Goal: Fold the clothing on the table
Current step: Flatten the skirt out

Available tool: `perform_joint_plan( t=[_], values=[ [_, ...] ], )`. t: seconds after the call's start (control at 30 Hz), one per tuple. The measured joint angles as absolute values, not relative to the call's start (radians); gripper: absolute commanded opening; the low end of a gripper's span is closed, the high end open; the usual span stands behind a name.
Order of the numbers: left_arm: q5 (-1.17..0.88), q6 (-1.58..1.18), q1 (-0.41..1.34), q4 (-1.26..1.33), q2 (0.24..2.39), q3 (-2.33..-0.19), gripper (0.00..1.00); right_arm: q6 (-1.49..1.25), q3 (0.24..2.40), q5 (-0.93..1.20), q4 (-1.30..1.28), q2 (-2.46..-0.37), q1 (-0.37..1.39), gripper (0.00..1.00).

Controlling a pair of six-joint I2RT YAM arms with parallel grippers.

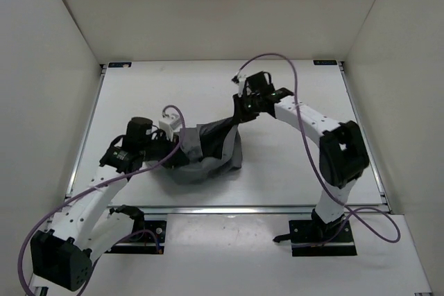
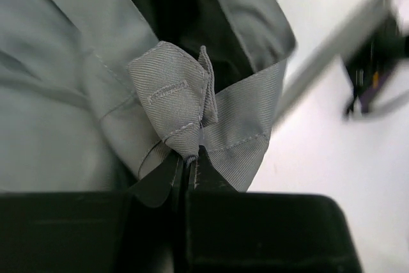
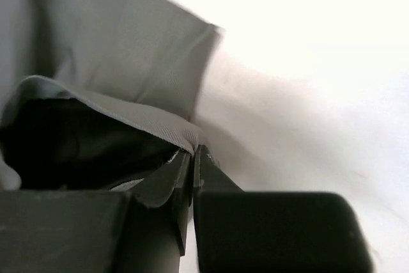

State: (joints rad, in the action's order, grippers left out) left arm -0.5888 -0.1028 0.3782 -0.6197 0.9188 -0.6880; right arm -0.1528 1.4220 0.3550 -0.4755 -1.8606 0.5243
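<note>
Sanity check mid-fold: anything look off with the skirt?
The skirt is a crumpled heap, not spread flat. The left hand pinches a scrunched wad of cloth rather than a clean edge. The right hand pinches an edge. No tears or spills visible.

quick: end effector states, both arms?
left end effector: closed, pinching a fold of the clothing.
right end effector: closed on the clothing's edge.

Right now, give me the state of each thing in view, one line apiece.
clothing: bunched in a crumpled heap on the table, not folded, pinched at two edges.
left gripper: shut on a folded bit of the clothing.
right gripper: shut on an edge of the clothing.
</note>
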Motion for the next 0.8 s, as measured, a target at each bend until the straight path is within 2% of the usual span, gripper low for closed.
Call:
perform_joint_plan(
  t=[0.13,0.23,0.43,0.6,0.8],
  values=[
    [-0.515,-0.128,0.288,-0.577,0.897,-0.854,0.0,-0.139,1.426,0.271,-0.467,-1.645,0.474,0.0],
    [-0.445,-0.168,0.248,-0.449,0.868,-0.993,0.0,-0.128,1.435,0.22,-0.437,-1.436,0.432,0.0],
    [-0.4,-0.266,0.242,-0.216,0.744,-1.076,0.0,-0.138,1.436,0.212,-0.392,-1.076,0.387,0.0],
    [-0.435,-0.323,0.253,-0.098,0.721,-1.072,0.0,-0.168,1.516,0.351,-0.443,-1.037,0.284,0.0],
    [-0.481,-0.378,0.231,0.061,0.869,-0.996,0.0,-0.173,1.542,0.386,-0.476,-1.207,0.268,0.0]
  ],
)
